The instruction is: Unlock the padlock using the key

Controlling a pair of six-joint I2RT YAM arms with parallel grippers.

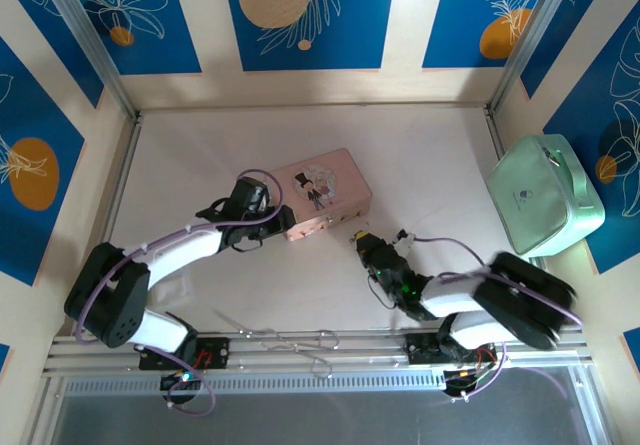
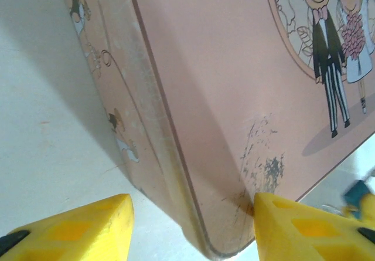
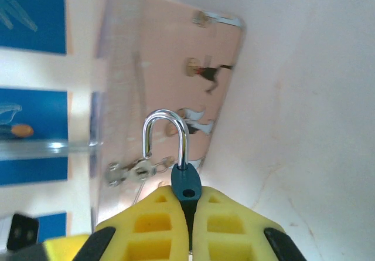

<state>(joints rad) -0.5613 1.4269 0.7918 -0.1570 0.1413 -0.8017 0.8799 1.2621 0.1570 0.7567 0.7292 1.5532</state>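
The task looks almost finished, as far as I can judge. In the right wrist view the padlock [image 3: 186,183] has its shackle [image 3: 167,117] lifted. One leg goes into the teal body, and the other leg ends free in the air, outside the body. So I think the lock is already open. What is left is perhaps only to put it down or to take the key out. The keyhole is hidden, so I cannot tell if a key is inside it.

A small metal piece, which looks like a clasp, shows just beside the free end of the shackle, on the side wall of the pink box [image 3: 170,67].

The right gripper [image 3: 187,197] has its jaws pressed together on the padlock body. The body sits between the yellow tips and the shackle stands out beyond them, toward the pink box. From above, this gripper [image 1: 362,243] is near the box's [image 1: 325,190] near right corner, over the tabletop [image 1: 420,155].

The left gripper [image 2: 192,205] has its jaws spread, one on each side of a corner of the pink box [image 2: 222,97]. They hold nothing of the padlock.
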